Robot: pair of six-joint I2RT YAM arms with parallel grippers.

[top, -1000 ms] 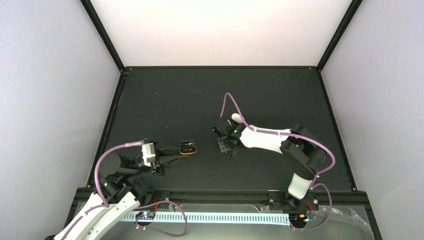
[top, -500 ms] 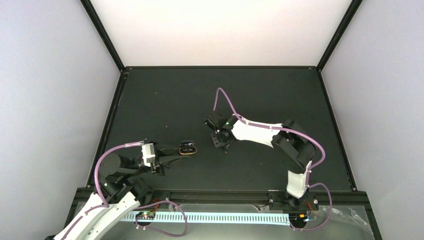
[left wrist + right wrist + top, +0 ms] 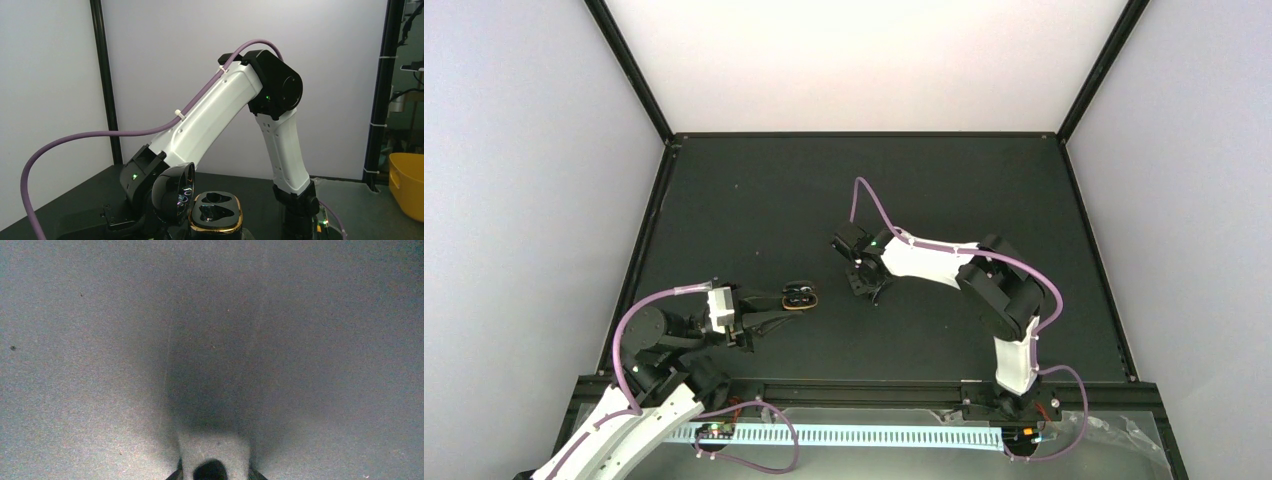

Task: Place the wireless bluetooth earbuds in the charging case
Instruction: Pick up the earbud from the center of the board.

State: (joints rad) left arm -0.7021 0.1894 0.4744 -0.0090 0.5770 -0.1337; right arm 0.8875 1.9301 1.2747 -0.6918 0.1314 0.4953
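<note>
Overhead view of a dark table (image 3: pixel 754 200). The left gripper (image 3: pixel 786 300) points toward 3 o'clock, its jaws closed tight on the open charging case (image 3: pixel 800 296). The case's dark, gold-rimmed face with two sockets is turned up. The right gripper (image 3: pixel 864 284) hangs tips-down near the case, at its 3 o'clock. How wide its jaws stand cannot be told. Its wrist view shows a small dark shape (image 3: pixel 210 470), too blurred to name.

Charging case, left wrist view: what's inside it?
The charging case is open, its lid tipped up. Inside is a glossy dark face with two sockets, both apparently empty. The socket bottoms are lost in shadow and glare.
</note>
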